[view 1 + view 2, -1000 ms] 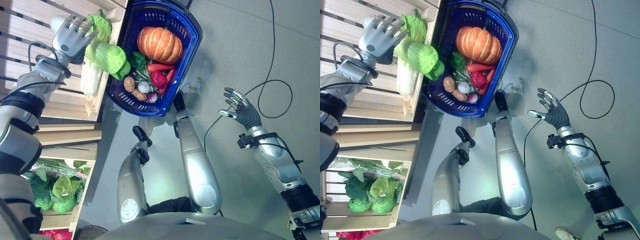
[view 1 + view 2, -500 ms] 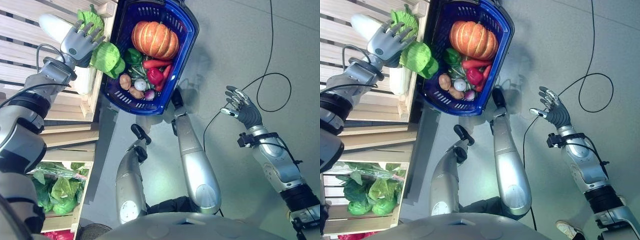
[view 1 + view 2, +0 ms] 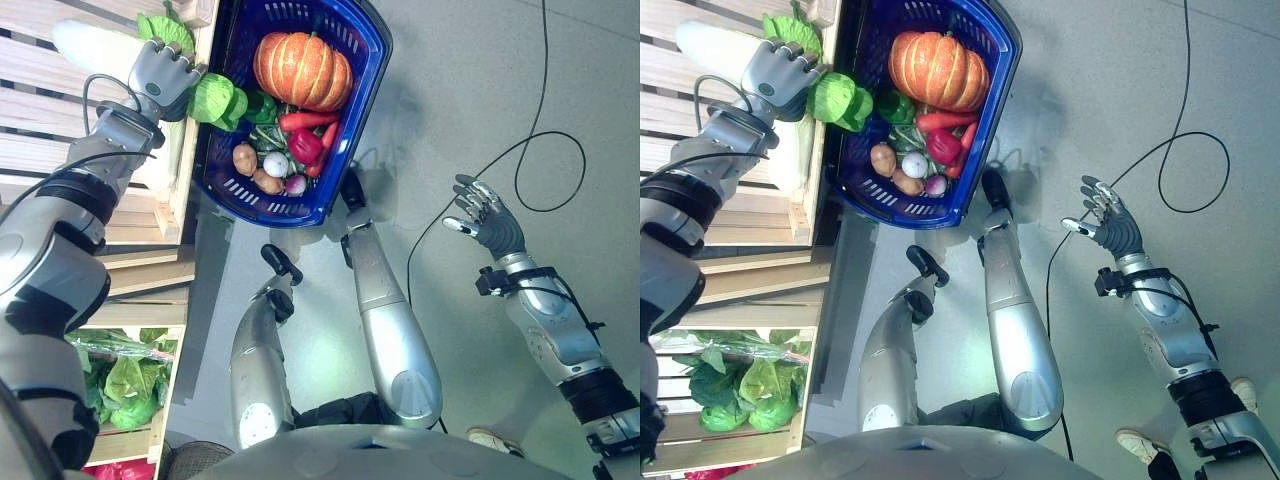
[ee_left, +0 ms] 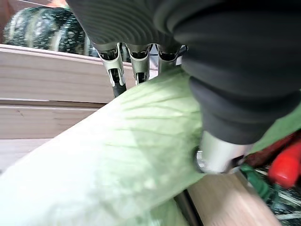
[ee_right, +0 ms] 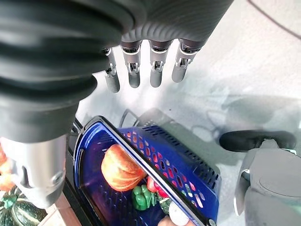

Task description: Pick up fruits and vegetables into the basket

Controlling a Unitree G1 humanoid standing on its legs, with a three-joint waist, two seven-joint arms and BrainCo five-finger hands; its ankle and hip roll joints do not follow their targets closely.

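A blue plastic basket (image 3: 352, 115) stands on the floor beside a wooden shelf. In it lie an orange pumpkin (image 3: 300, 68), a red pepper (image 3: 305, 148), a green pepper (image 3: 262, 108), a potato (image 3: 244, 158) and other small vegetables. My left hand (image 3: 160, 72) is closing on a pale green napa cabbage (image 3: 215, 100), whose leafy head hangs over the basket's near-shelf rim. In the left wrist view the fingers (image 4: 115, 75) curl over the cabbage leaf (image 4: 117, 160). My right hand (image 3: 490, 225) hovers open over the floor, well away from the basket.
The slatted wooden shelf (image 3: 60, 130) carries a white vegetable (image 3: 85, 45) behind my left hand. A lower crate holds leafy greens (image 3: 120, 385). A dark green squash (image 4: 42, 30) lies past the shelf's edge. Grey floor surrounds the basket.
My left hand has moved down onto the cabbage and is now closing on it. The view has shifted. My right hand has hardly moved.
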